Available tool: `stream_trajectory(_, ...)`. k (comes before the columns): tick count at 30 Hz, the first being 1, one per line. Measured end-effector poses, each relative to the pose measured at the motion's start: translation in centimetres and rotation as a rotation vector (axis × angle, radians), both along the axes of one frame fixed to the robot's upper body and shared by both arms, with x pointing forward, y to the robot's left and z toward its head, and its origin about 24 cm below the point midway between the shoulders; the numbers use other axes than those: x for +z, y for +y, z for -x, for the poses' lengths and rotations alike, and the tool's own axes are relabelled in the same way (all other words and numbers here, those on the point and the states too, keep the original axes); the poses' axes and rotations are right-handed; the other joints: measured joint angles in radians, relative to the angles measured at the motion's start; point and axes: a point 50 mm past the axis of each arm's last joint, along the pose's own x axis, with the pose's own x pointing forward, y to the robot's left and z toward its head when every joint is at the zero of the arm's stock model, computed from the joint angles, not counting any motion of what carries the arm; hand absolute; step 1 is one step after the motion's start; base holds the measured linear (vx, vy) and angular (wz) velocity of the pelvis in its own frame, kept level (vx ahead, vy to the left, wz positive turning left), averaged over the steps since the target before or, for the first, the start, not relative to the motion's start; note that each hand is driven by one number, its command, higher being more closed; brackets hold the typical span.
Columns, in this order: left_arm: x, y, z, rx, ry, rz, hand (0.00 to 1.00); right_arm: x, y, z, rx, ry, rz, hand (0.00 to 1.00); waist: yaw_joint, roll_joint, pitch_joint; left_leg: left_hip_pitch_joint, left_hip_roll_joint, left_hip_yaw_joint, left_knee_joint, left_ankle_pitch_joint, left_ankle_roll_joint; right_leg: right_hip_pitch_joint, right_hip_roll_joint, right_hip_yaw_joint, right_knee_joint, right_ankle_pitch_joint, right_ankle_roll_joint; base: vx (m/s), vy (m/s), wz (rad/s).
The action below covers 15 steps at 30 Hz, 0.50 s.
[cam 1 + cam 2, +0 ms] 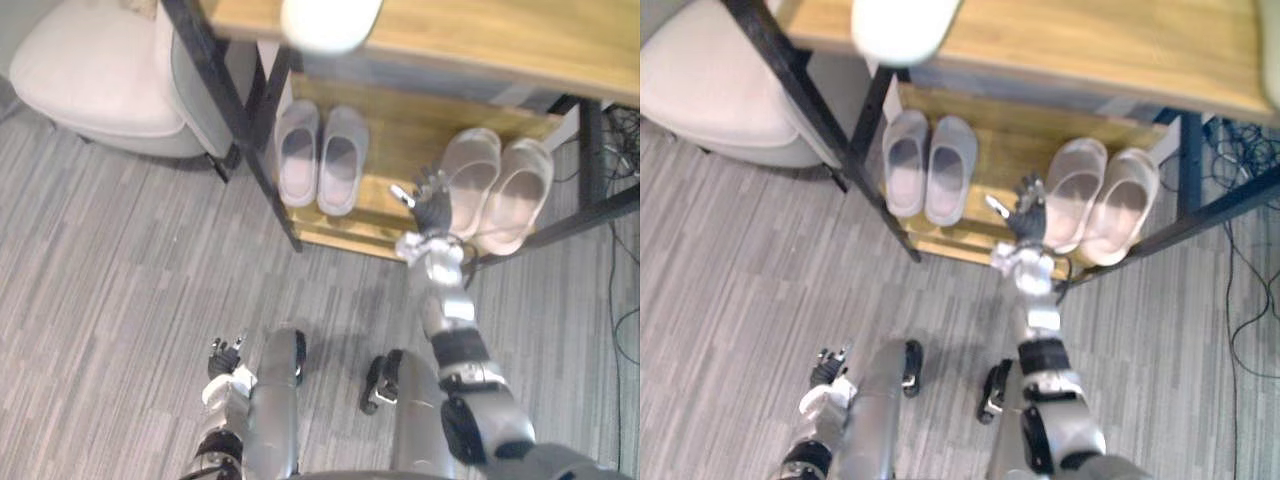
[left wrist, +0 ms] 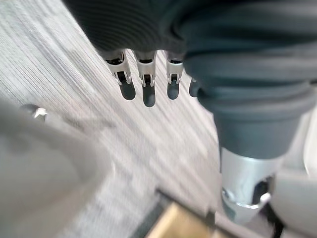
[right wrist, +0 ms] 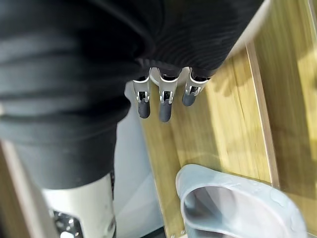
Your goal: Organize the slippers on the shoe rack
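The left hand [image 1: 224, 356] is hanging low over the floor [image 1: 120, 270], fingers relaxed and holding nothing. Further out, the right hand [image 1: 432, 207] is hovering over the lower shelf of the rack [image 1: 395, 135], fingers straight, spread and empty. It is just beside the beige pair [image 1: 515, 195], with the grey pair [image 1: 340, 160] lying well apart to its left. The beige pair seems slightly askew, so squaring it probably means nudging the nearer slipper's side with flat fingers, low under the top board [image 1: 480, 40].
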Motion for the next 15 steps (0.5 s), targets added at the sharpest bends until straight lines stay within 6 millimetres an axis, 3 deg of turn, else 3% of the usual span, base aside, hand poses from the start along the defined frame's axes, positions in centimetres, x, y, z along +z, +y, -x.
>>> stream_trajectory(8, -2.3, -2.7, 3.8, -0.277, 0.136, -0.025, 0.0, -7.4, -1.5, 7.3, 0.039, 0.236, 0.145, 0.0, -0.048, -0.038, -0.129, 0.341, -0.037, 0.058, -0.42, 0.135, -0.003, 0.308, 0.018, -0.047, -0.391, 0.14, 0.03, 0.16, 0.021, -0.05)
stream_trajectory(15, -3.1, -1.7, 5.6, -0.435, 0.223, -0.109, 0.0, -15.7, -4.0, 12.8, 0.057, 0.638, 0.257, 0.0, -0.083, -0.017, -0.171, 0.542, -0.06, 0.078, -0.743, 0.285, 0.001, 0.502, 0.071, -0.051, -0.725, 0.307, 0.049, 0.06, 0.037, -0.07)
